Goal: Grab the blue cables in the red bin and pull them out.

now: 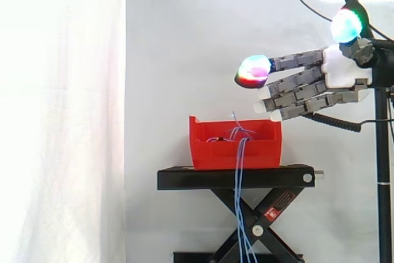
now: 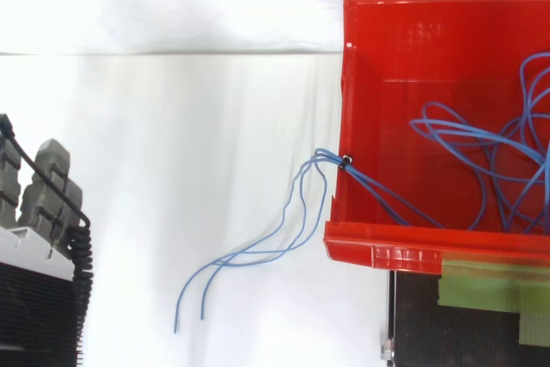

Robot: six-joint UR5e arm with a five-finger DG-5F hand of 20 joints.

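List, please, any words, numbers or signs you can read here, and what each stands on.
Sticker on the black stand's leg: print too small to read.
Raised marks on the red bin's wall: too faint to read.
No other text is visible.

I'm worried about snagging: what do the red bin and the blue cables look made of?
The red bin looks like moulded plastic, semi-glossy, with sheen on its rim. The blue cables look like thin wire in smooth plastic sheathing, hanging in limp loops.

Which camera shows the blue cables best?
Top view: it looks into the bin and shows the cables looping inside and spilling over its wall. The side view shows them poking above the rim and hanging down the front.
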